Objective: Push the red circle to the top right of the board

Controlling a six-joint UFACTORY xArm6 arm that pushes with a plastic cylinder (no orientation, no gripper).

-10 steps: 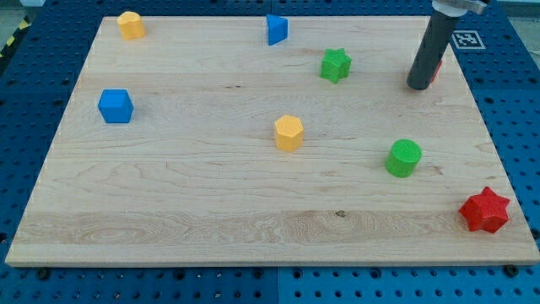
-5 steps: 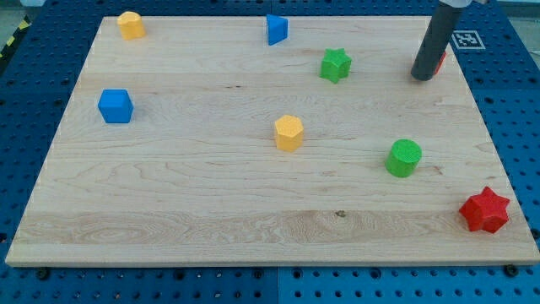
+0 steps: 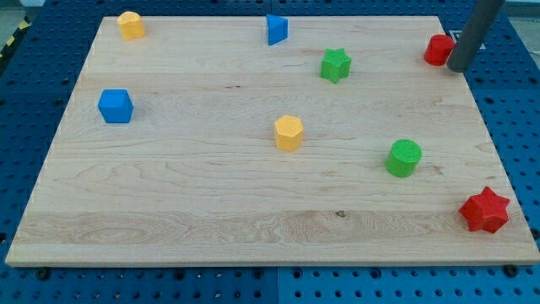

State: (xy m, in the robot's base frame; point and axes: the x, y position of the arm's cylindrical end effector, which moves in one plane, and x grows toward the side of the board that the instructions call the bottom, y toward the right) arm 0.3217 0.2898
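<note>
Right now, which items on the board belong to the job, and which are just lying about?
Job:
red circle, at the board's top right
my tip, just to the red circle's right

Lying about:
red star
green star
green cylinder
blue cube
blue block
yellow hexagon
yellow block

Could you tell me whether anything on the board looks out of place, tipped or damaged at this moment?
Nothing stands out. The red circle sits upright near the board's top right corner, with my tip just to its right at the edge. The other blocks rest flat and apart, and the red star lies close to the bottom right corner but fully on the wood.
</note>
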